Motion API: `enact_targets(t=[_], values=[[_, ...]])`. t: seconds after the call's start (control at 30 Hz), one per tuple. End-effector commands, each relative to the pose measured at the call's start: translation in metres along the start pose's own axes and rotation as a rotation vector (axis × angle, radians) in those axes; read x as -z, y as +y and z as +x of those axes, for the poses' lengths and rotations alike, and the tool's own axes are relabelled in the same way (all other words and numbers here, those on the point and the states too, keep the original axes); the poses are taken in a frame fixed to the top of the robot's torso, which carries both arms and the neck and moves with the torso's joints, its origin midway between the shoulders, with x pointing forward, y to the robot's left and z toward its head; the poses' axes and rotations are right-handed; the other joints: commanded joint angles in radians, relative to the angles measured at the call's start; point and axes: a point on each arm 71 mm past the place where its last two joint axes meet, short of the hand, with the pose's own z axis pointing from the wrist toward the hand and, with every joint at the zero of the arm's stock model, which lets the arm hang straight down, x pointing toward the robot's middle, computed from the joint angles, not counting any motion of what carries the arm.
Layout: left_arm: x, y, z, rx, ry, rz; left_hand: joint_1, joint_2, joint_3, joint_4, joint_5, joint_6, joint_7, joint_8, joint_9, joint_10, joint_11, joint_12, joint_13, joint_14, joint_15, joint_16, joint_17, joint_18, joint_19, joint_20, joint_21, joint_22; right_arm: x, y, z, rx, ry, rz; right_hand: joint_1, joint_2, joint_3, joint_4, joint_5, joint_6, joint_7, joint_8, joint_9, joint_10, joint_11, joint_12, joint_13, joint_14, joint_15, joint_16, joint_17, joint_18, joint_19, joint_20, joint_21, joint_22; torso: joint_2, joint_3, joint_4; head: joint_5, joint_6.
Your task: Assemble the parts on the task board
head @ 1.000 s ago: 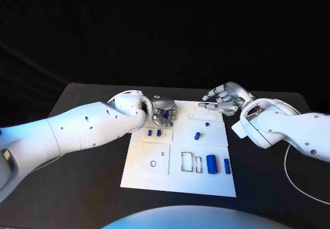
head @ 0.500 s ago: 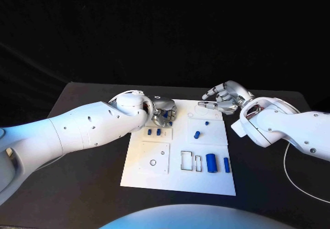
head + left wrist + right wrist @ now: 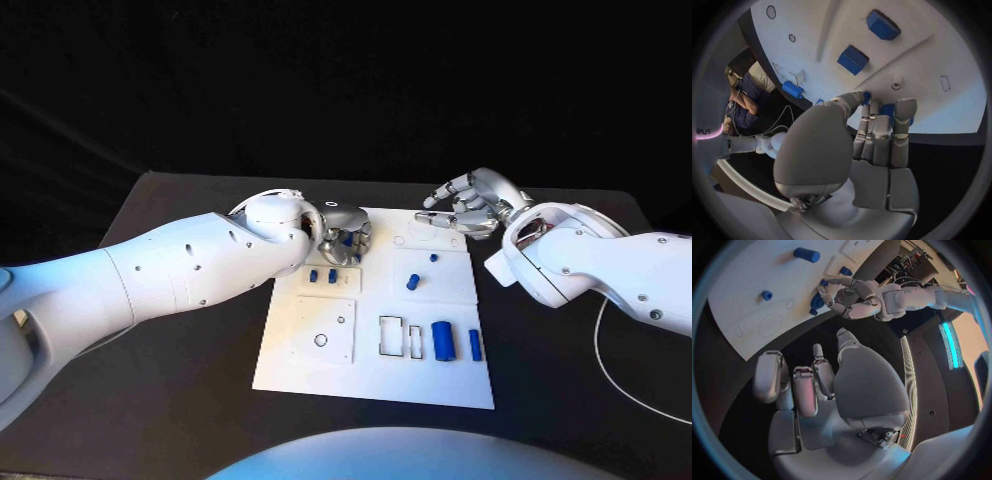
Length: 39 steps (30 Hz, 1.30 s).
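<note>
Parts (image 3: 443, 342) partly seated on board (image 3: 317, 370); left hand (image 3: 343, 236) fingers pinch a blue piece (image 3: 887, 111), insertion next; right hand (image 3: 464, 207) fingers apart, empty.

Black table (image 3: 173, 400), thin white cable (image 3: 613, 372) along its right side.

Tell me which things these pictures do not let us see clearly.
- Head view: the left hand covers the part under it on the task board.
- Left wrist view: a blue part sits behind the fingers; grip uncertain.
- Right hand: its palm side faces away.
</note>
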Motion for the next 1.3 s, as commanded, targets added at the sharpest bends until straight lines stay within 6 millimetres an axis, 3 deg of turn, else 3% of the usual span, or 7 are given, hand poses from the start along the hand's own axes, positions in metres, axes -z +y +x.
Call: enact_targets(t=[0.03,0.37,0.9,1.3], values=[[-0.001,-0.002,0.008,-0.001,0.048,0.006,0.006,0.014,0.023,-0.008,-0.003,0.026,-0.005,-0.002,-0.001,0.025,-0.006,-0.011,-0.004,0.017,-0.006,0.011,0.014,-0.008,0.01,-0.001,0.017,0.018,0.0,0.001,0.001,0.007,0.005,-0.009,0.002,0.007,-0.002,-0.002,0.003,-0.006,-0.002,0.007,0.001,-0.006,-0.003,-0.005,0.016,0.064,-0.005,-0.006,0.075,0.014,-0.006,0.002,-0.005,0.038,0.0,-0.0004,0.0,0.0,0.0],[-0.001,0.001,0.009,-0.005,0.058,-0.013,-0.003,0.028,0.088,-0.06,-0.014,0.076,-0.011,-0.02,-0.003,0.088,-0.017,-0.054,-0.018,0.04,-0.017,0.015,0.016,-0.019,0.032,-0.011,0.071,0.085,0.0,0.001,0.001,0.007,0.003,-0.011,0.001,0.009,-0.002,-0.001,0.003,-0.005,-0.003,0.008,0.001,-0.005,-0.004,-0.004,0.016,0.064,-0.005,-0.006,0.075,0.014,-0.006,0.001,-0.006,0.038,0.001,-0.0003,0.0001,-0.002,0.0],[0.002,0.004,0.006,0.008,-0.008,-0.008,-0.025,0.025,0.109,-0.087,-0.023,0.089,-0.008,-0.041,-0.005,0.116,-0.014,-0.092,-0.026,0.05,-0.016,0.016,0.012,-0.025,0.046,-0.009,0.098,0.122,0.0,0.002,0.001,0.006,-0.001,-0.016,-0.002,0.011,-0.002,-0.001,0.003,-0.004,-0.003,0.009,0.002,-0.005,-0.004,-0.005,0.016,0.064,-0.005,-0.006,0.075,0.014,-0.006,0.001,-0.006,0.038,-0.001,-0.0007,0.0004,0.0,0.0],[0.022,0.008,-0.004,0.06,-0.075,0.005,-0.042,0.02,0.112,-0.096,-0.024,0.101,-0.008,-0.049,-0.003,0.133,-0.014,-0.113,-0.029,0.053,-0.016,0.015,0.004,-0.026,0.05,-0.01,0.107,0.133,0.0,0.001,-0.001,0.006,-0.011,-0.016,-0.005,0.014,-0.003,-0.001,0.003,-0.004,-0.003,0.01,0.002,-0.005,-0.004,-0.005,0.015,0.064,-0.006,-0.006,0.076,0.014,-0.006,0.001,-0.007,0.038,-0.004,-0.0002,0.0019,0.001,0.01]])
